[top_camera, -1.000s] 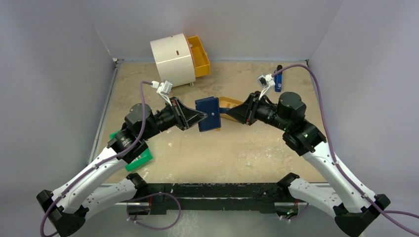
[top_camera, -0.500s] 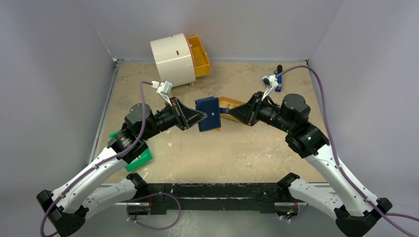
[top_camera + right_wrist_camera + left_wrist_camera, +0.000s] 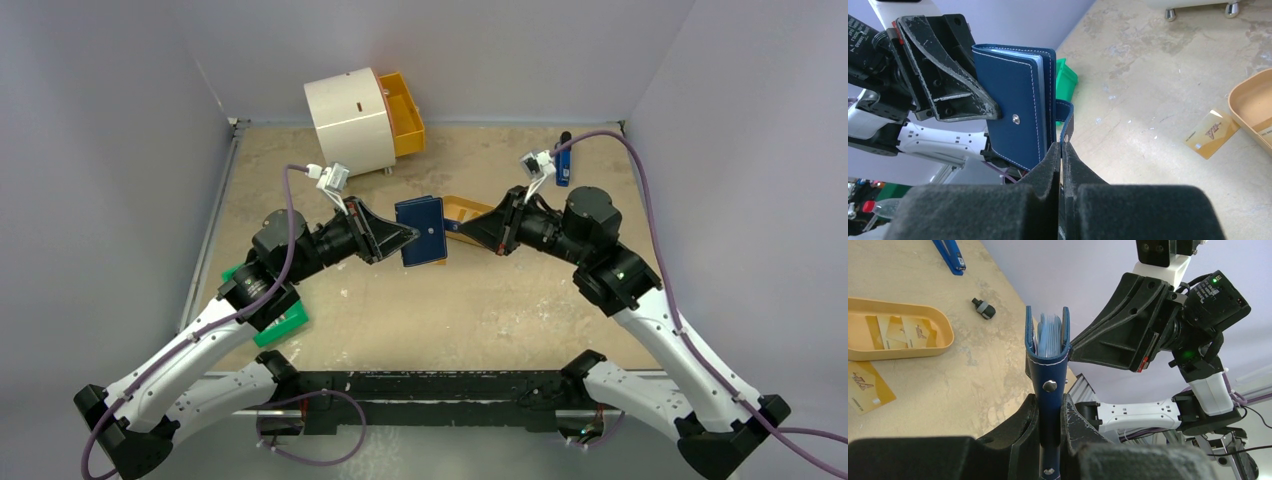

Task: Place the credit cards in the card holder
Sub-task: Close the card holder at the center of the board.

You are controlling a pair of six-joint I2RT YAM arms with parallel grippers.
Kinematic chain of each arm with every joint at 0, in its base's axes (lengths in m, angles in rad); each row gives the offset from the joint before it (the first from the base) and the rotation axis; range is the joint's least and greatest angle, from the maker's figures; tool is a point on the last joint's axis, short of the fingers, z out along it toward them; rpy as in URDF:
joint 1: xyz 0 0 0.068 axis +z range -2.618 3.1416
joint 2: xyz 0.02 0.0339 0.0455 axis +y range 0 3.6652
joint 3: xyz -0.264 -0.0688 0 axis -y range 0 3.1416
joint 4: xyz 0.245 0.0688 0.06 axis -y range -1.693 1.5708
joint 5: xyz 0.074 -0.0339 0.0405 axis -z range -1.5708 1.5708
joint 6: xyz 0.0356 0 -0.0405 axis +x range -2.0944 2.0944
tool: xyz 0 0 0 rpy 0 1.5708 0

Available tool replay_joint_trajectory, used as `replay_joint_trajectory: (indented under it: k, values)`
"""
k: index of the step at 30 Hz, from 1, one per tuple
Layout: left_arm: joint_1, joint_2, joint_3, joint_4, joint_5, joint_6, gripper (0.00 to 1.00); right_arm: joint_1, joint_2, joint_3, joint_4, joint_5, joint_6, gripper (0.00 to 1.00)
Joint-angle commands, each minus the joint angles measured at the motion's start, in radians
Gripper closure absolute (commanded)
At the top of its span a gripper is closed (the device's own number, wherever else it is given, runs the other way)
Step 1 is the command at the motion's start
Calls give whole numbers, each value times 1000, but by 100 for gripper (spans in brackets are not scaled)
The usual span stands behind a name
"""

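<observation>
The navy card holder (image 3: pixel 421 230) hangs upright in mid-air between the two arms. My left gripper (image 3: pixel 408 238) is shut on its left edge, and pale blue pockets show at the top of the card holder (image 3: pixel 1048 340). My right gripper (image 3: pixel 1062 147) is shut on the snap tab (image 3: pixel 1066 117), beside the closed cover of the card holder (image 3: pixel 1015 110). Credit cards (image 3: pixel 898 331) lie in the orange tray (image 3: pixel 943 342). One more tan card (image 3: pixel 863 385) rests on the table; in the right wrist view this card (image 3: pixel 1212 132) lies near the tray (image 3: pixel 1248 102).
A white round drawer unit (image 3: pixel 348 120) with an open yellow drawer (image 3: pixel 405 112) stands at the back. A blue stapler (image 3: pixel 563 162) lies back right, with a small black and grey piece (image 3: pixel 984 309) near it. A green box (image 3: pixel 282 322) sits under my left arm.
My right gripper's jaws have closed onto the snap tab. The right arm shifted slightly; the left arm and the card holder stayed put.
</observation>
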Motion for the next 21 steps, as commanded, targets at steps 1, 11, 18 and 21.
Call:
replay_joint_trajectory:
  k: [1,11,18,21]
  values:
    - [-2,-12,8,86,7,2,100,1,-5,38,46,-36,-8,100]
    - [-2,92,128,-129,-120,94,100,1,25,123,-4,-55,-76,100]
    - [-3,117,156,-110,-136,93,100,1,68,126,12,-101,-73,100]
    - [-3,118,165,-111,-138,99,100,2,88,129,19,-128,-73,100]
